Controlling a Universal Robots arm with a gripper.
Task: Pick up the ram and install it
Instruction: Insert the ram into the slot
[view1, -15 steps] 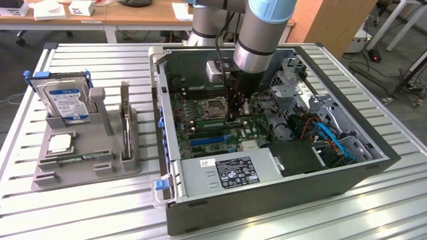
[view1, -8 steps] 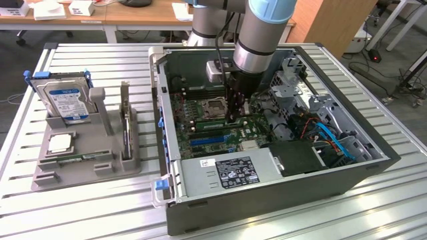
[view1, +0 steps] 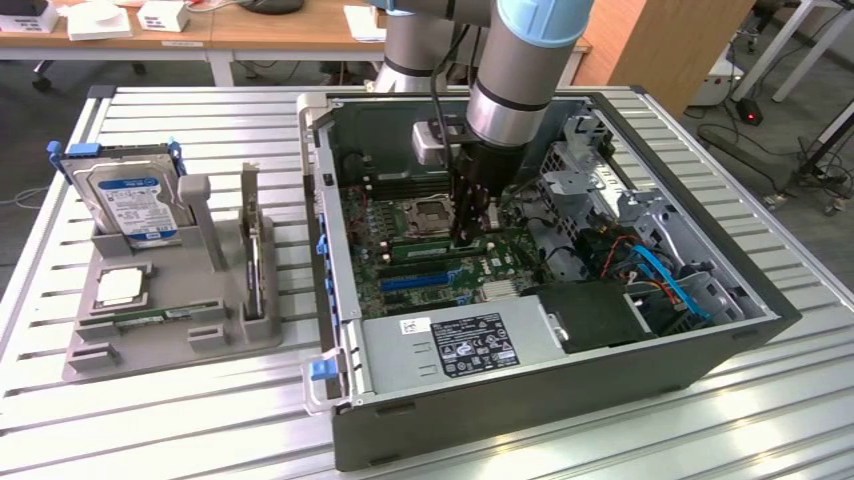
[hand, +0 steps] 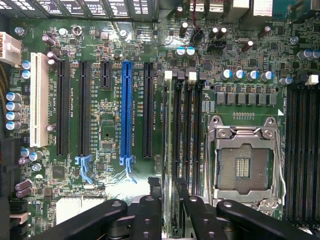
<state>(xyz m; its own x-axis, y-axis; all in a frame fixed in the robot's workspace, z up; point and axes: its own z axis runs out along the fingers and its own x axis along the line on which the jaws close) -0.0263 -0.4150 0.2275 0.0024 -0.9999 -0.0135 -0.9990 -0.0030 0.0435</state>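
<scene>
A: Ram, the long thin green circuit-board stick (hand: 176, 150), stands on edge in one of the narrow black memory slots just beside the square metal processor socket (hand: 243, 165), on the side toward the blue expansion slot (hand: 126, 114).

B: And the black two-fingered gripper (hand: 169, 200)?

A: It hangs directly over the end of that stick. Its fingers (hand: 150, 210) look parted a little, one on each side of the board's top edge. Whether the pads touch the board I cannot tell.

B: Is it fully seated?

A: Hard to judge. It sits upright in line with the slot, near the white latch (hand: 168, 75) at the end away from the gripper.

B: How would it handle?

A: My guess: very light, stiff along its length, but thin and brittle, with chips and contacts that dislike pressure. Best taken by the flat faces near the top edge, pushed straight down, never twisted.

B: Anything else?

A: In the exterior view the arm reaches into the open grey computer case (view1: 534, 400) on the slatted metal counter (view1: 160, 420).
</scene>
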